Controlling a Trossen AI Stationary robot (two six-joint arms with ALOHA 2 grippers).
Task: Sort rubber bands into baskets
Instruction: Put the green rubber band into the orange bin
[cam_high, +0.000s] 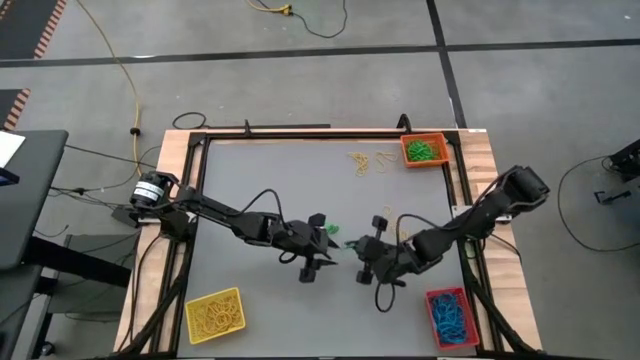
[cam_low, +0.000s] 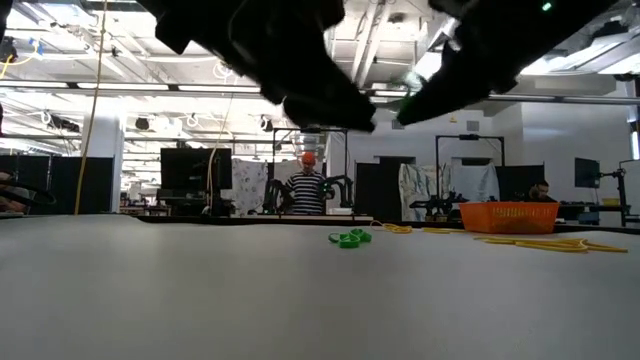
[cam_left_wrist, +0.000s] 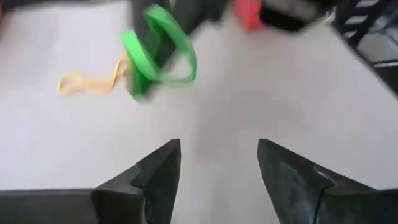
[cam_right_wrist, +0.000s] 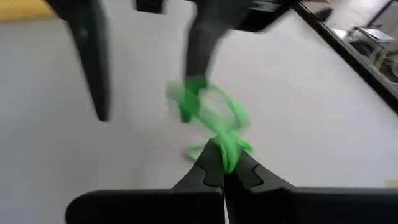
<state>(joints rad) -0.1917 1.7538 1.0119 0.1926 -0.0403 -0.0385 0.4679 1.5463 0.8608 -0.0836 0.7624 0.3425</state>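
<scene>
Lettering or brand marks cannot be read on any item. Green rubber bands (cam_right_wrist: 214, 121) form a tangle of thin, bright loops between the two pincers at mid-table. Right gripper (cam_right_wrist: 225, 163) is closed on one end of this tangle. Left gripper (cam_left_wrist: 219, 163) stands with its fingers apart, gripping nothing, the tangle hanging just ahead of its tips. Orange basket (cam_high: 425, 150), beyond the right gripper, contains green bands, with loose yellow bands (cam_high: 370, 162) beside it. Red basket (cam_high: 451, 318), near the right gripper, contains blue bands. Yellow basket (cam_high: 215, 315), near the left gripper, contains yellow bands.
</scene>
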